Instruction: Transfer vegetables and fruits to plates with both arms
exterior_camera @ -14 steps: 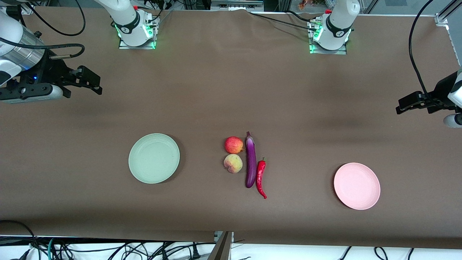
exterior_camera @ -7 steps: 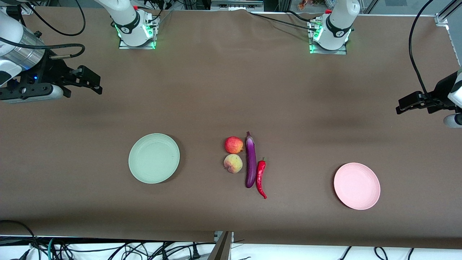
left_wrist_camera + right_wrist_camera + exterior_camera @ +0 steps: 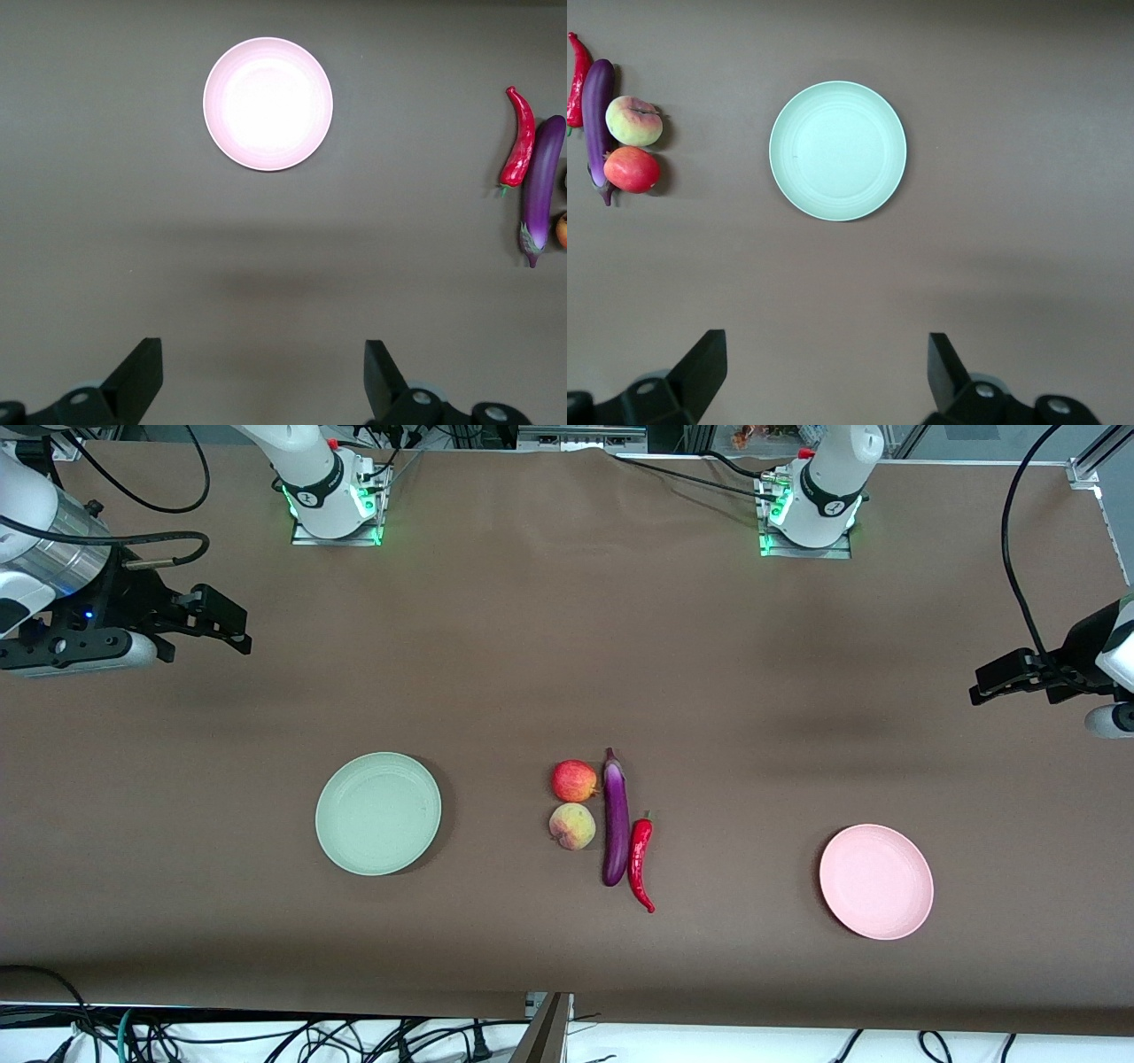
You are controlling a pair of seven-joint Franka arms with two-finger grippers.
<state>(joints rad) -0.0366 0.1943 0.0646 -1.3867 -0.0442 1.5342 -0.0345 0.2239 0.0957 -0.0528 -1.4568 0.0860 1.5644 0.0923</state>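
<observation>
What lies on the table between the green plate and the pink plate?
In the front view, four things lie between the green plate and the pink plate: apple, peach, eggplant and chili.

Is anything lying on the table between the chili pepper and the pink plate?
Nothing visible does. Only bare brown table lies between the chili pepper and the pink plate. The eggplant sits beside the pepper, toward the right arm's end, not in that path.
</observation>
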